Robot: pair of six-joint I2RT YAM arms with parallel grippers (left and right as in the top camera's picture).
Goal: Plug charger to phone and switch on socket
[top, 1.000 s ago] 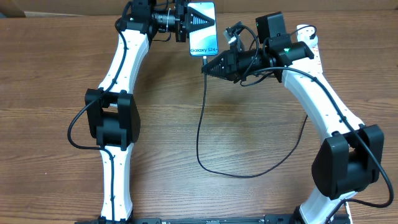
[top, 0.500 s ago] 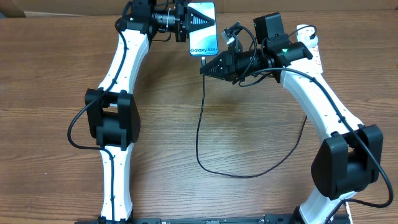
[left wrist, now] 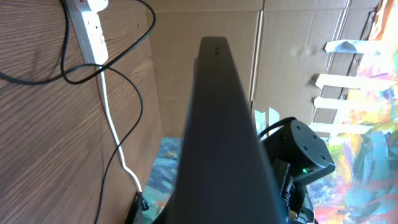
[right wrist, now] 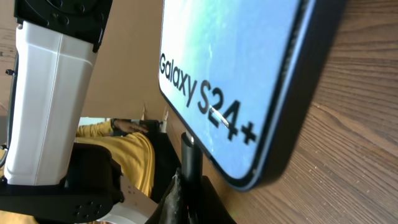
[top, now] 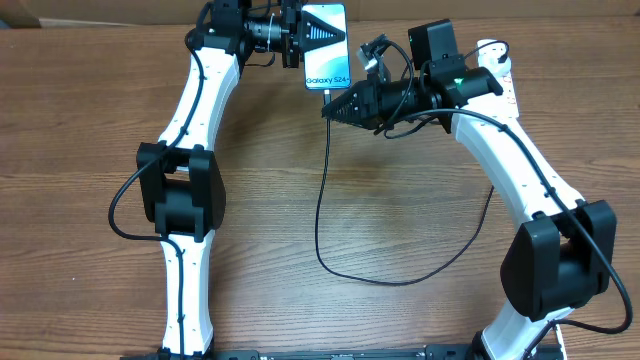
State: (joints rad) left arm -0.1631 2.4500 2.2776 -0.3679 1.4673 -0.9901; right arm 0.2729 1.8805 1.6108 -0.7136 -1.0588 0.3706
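Charger tip [right wrist: 191, 154] prob. at phone [right wrist: 249, 74] edge

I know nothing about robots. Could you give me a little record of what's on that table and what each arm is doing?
phone: screen lit, gripped by the left end effector at the table's far edge
charger: black cable looping across the table, tip held by the right end effector at the phone's bottom edge
plugged in: cannot tell
socket: white strip, far right of the table, partly hidden; switch state unclear
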